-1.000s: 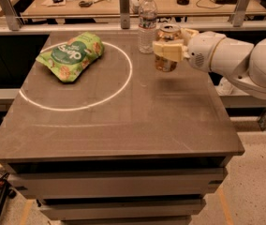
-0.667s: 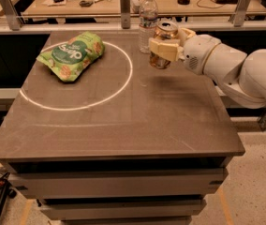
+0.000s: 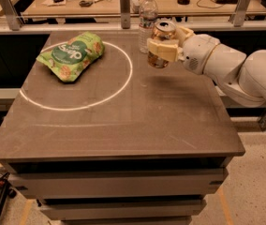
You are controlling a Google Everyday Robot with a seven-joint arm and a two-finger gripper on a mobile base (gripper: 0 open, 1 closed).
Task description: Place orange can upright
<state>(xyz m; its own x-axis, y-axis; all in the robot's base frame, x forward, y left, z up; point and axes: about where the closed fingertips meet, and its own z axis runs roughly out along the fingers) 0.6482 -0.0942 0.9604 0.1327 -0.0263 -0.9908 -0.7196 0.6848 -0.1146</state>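
The orange can [image 3: 161,43] is held upright in the air above the far right of the dark table [image 3: 123,111], its silver top showing. My gripper [image 3: 165,48] reaches in from the right on a white arm and is shut on the can's middle, cream fingers [image 3: 162,50] wrapped across its body. The can's base hangs a little above the tabletop, just right of the white circle [image 3: 77,76] painted on the table.
A green snack bag [image 3: 72,55] lies inside the white circle at the far left. A clear plastic water bottle [image 3: 147,15] stands at the table's far edge right behind the can. A cluttered desk runs behind the table.
The gripper has carried the can a little to the left and slightly away from me, toward the water bottle. The bag and bottle have not moved.
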